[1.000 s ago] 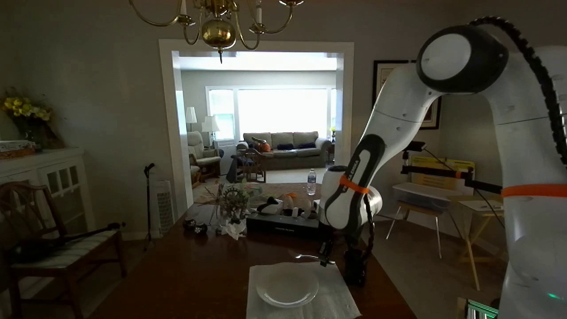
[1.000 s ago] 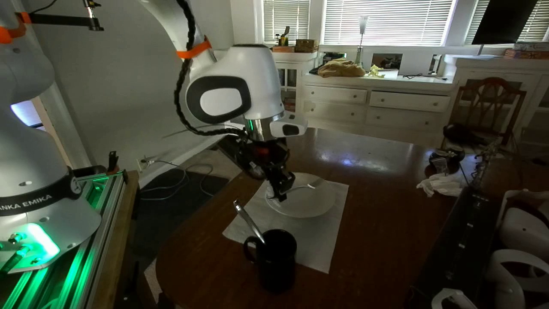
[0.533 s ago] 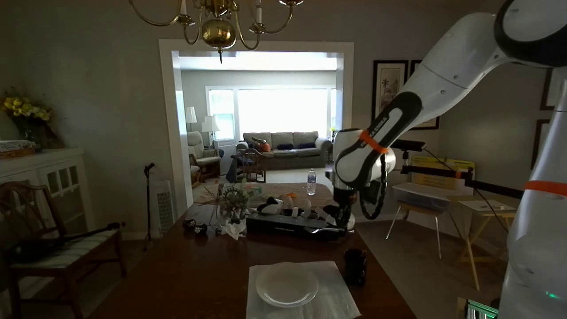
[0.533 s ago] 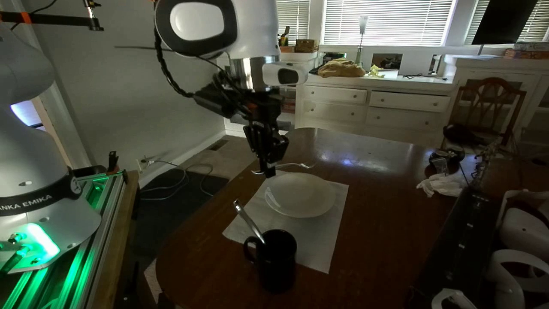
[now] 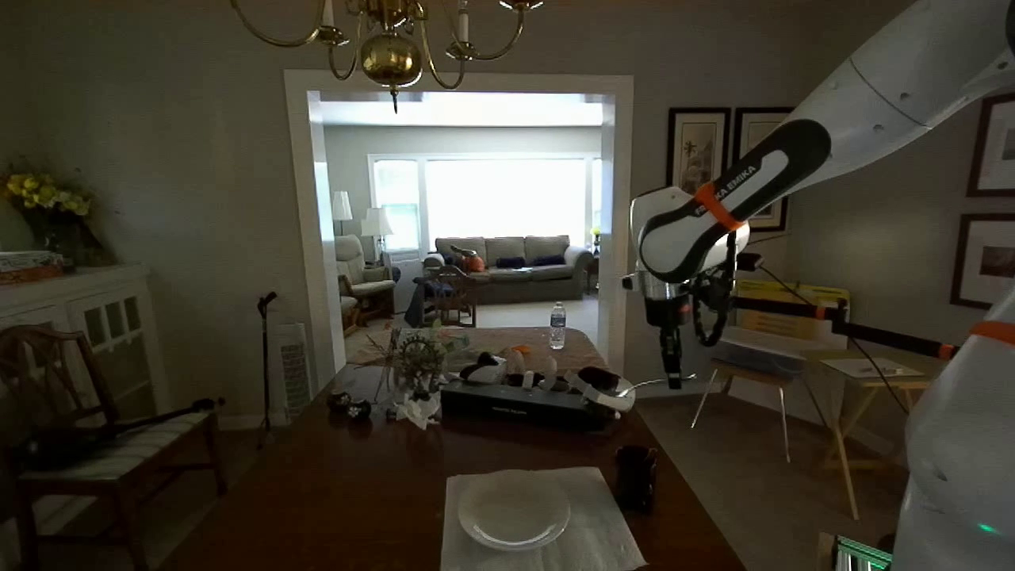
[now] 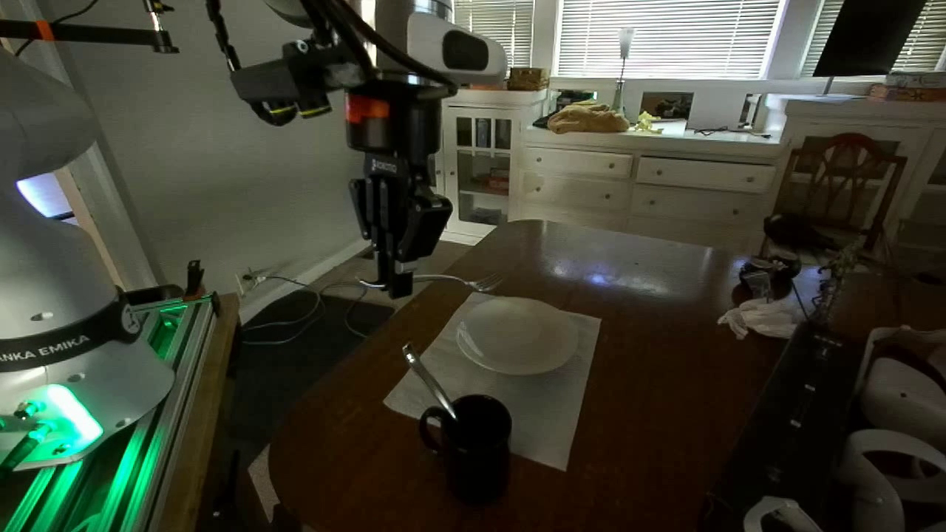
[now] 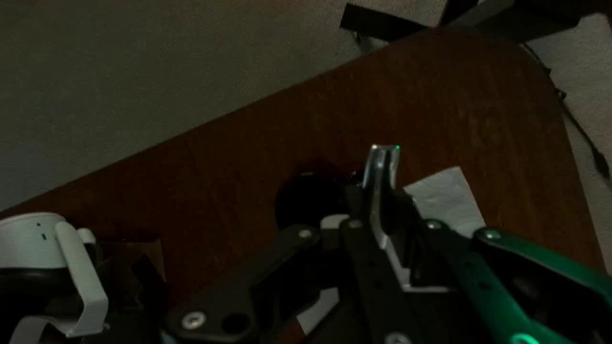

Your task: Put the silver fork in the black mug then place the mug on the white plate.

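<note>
My gripper, seen in both exterior views and the wrist view, is shut on the silver fork by its handle. The fork is roughly level in the air, tines pointing away from the robot base; its handle end shows in the wrist view. The black mug stands upright on the table with another silvery utensil leaning in it. The mug also shows in the wrist view, below the gripper and beside its fingers. The white plate is empty.
The plate rests on a white paper sheet on the wooden table. A long black box, white headset-like objects, crumpled white tissue and a water bottle stand farther along. The table edge runs close beside the mug.
My gripper has risen from near the plate with the fork, moving up and right in an exterior view and up and left in the opposite one. The mug and plate have not moved.
</note>
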Controlling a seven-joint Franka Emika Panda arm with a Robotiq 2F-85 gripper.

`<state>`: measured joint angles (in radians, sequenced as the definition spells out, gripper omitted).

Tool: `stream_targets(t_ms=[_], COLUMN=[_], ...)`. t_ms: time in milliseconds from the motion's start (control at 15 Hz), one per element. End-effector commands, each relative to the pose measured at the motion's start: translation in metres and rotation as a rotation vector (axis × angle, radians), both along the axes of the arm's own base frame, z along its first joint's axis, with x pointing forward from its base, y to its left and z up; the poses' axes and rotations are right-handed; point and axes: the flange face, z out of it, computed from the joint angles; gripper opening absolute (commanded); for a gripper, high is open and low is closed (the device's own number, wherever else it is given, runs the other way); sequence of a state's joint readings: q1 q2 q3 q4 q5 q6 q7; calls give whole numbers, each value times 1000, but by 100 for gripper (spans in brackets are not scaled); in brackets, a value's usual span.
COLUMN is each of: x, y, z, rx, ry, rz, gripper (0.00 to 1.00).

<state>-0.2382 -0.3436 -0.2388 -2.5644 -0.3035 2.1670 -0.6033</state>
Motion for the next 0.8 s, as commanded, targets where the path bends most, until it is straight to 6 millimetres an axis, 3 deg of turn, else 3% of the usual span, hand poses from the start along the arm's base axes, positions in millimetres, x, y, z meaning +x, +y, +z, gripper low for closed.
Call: stream_targets(t_ms=[0,400,733], x=[-21,-42,-40], y=[-18,-29,-40], z=[-4,-35,-64], rx=[-43,-70,-113], ry=[107,263,335], rz=[35,110,142], gripper=[4,4,4])
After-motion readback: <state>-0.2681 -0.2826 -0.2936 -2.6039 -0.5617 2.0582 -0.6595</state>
